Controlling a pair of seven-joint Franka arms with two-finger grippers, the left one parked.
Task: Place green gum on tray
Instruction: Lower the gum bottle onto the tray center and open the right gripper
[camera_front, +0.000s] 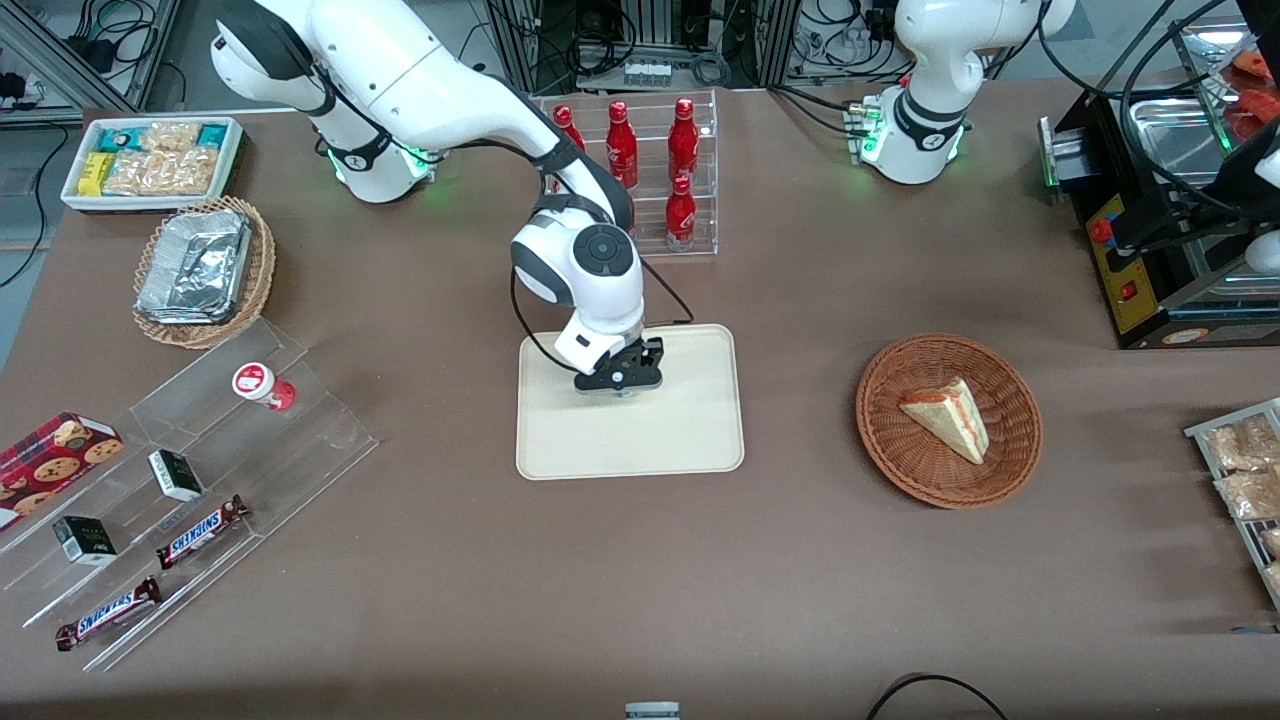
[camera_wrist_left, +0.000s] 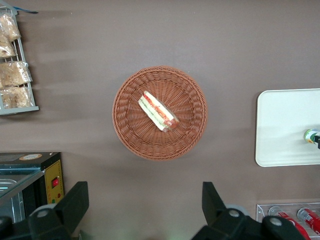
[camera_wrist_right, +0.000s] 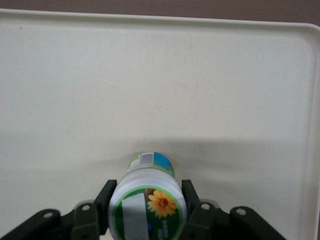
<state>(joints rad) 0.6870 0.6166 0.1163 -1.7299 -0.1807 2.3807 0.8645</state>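
— What sort of place is this?

— A robotics lab dressed as a snack counter. A brown-covered table (camera_front: 800, 560) carries two white arms, with cable bundles (camera_front: 640, 40) and metal racking above them.

— And the shop side?

— Red bottles (camera_front: 650, 150) in a clear rack, Snickers bars (camera_front: 150, 570) on acrylic steps (neatly staged), a sandwich basket (camera_front: 948, 420).

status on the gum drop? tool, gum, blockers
Tool over the tray, shut on green gum. Gum low above tray; contact unclear. Nothing else on the tray.
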